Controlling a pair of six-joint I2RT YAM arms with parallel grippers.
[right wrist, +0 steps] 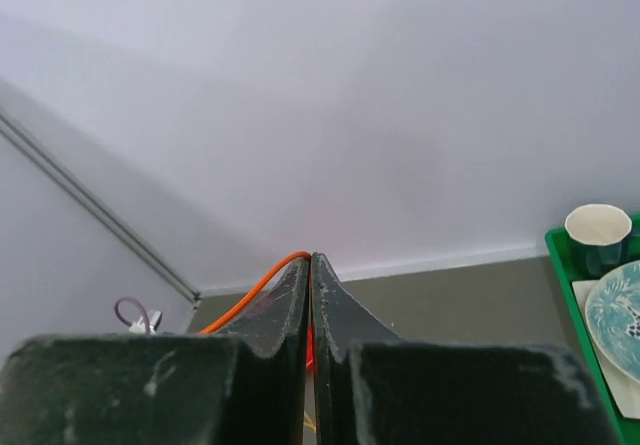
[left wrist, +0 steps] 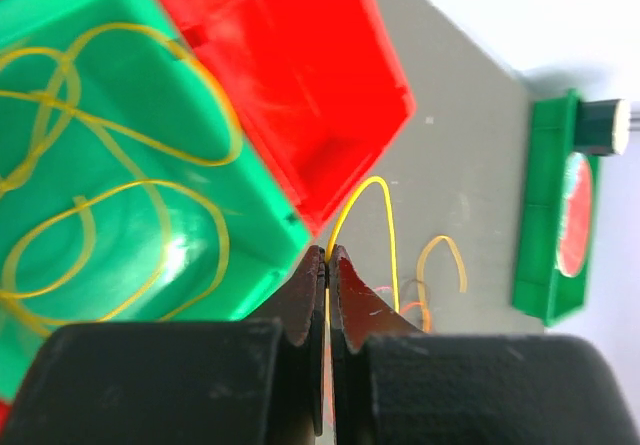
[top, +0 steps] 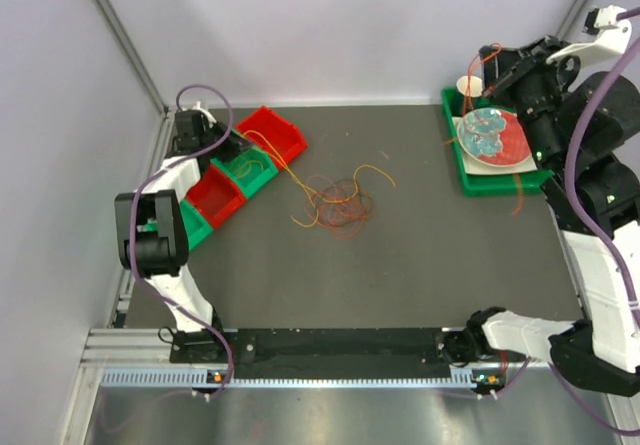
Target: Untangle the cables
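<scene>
The left pincer [left wrist: 327, 257] pinches a yellow cable [left wrist: 386, 215]; the right pincer [right wrist: 310, 261] clamps an orange cable [right wrist: 250, 293]. The other cables [top: 338, 205] lie tangled on the bench [top: 430, 265].

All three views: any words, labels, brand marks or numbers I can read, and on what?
None readable in any view.
Red bin and green bin: plain, no labels.
Plate: teal pattern, no lettering.
Cup and green tray: blank.
Left fingers, pinching the yellow cable, and right fingers, on the orange cable: scuffs only, no marks.
</scene>
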